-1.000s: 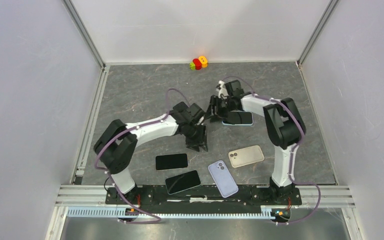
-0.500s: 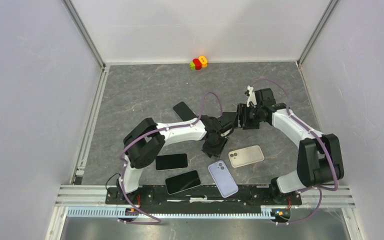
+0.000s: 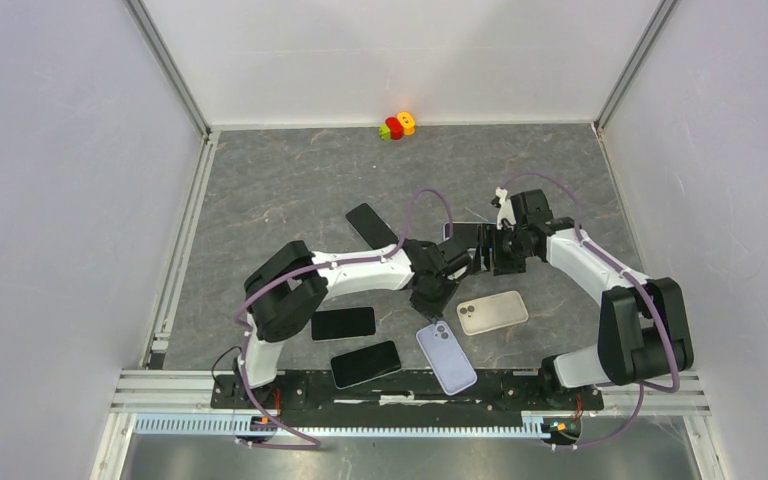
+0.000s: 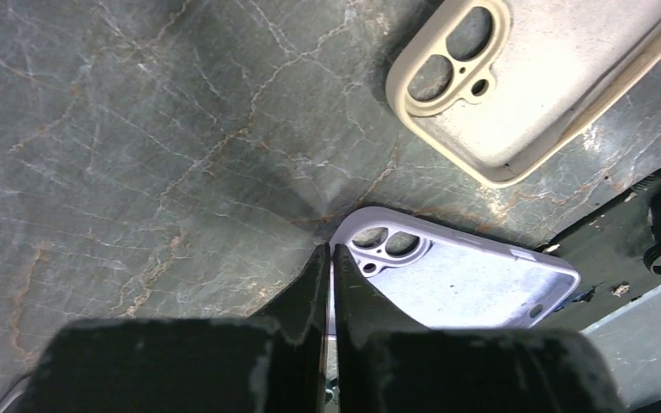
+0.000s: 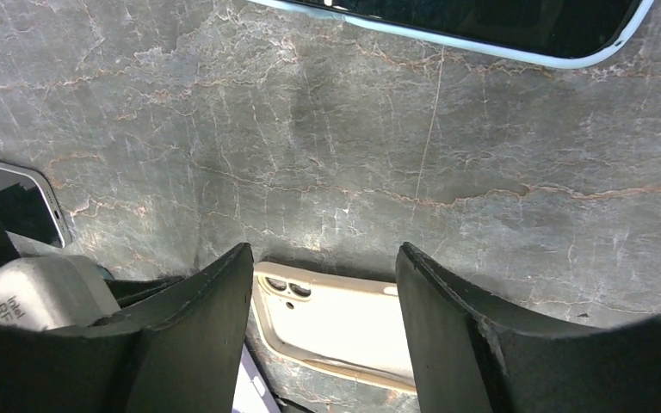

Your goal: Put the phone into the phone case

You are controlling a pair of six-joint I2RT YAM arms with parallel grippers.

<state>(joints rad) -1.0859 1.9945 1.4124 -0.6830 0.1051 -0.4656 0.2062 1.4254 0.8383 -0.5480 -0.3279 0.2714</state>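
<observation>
the left gripper [image 4: 327,251] is fully closed, its two black fingers pressed flat together with nothing between them. its tips hang over the camera-cutout corner of the lavender phone case [image 4: 465,280]; whether they touch it i cannot tell. the right gripper [image 5: 323,254] is spread wide and holds nothing. in the right wrist view the beige phone case [image 5: 344,331] shows in the gap between its fingers.

the light-blue-edged phone [image 5: 482,21] lies flat on the table [image 3: 290,190], screen up, near the middle and just beside the right gripper. neither gripper holds it and it sits in neither case.

the table is dark grey stone-patterned, crossed by pale and rusty veins. plain pale walls [image 3: 390,50] in a metal frame close it on three sides, and an aluminium rail [image 3: 160,385] runs along the near edge by the arm bases.

there are four phones: the light-blue-edged one and three black phones, one tilted left of centre [image 3: 372,223] and two lying near the left arm's base [image 3: 343,323] [image 3: 365,363]. there are two cases, well apart from the light-blue-edged phone. one small red, yellow and green toy [image 3: 397,125] sits at the far wall.
</observation>
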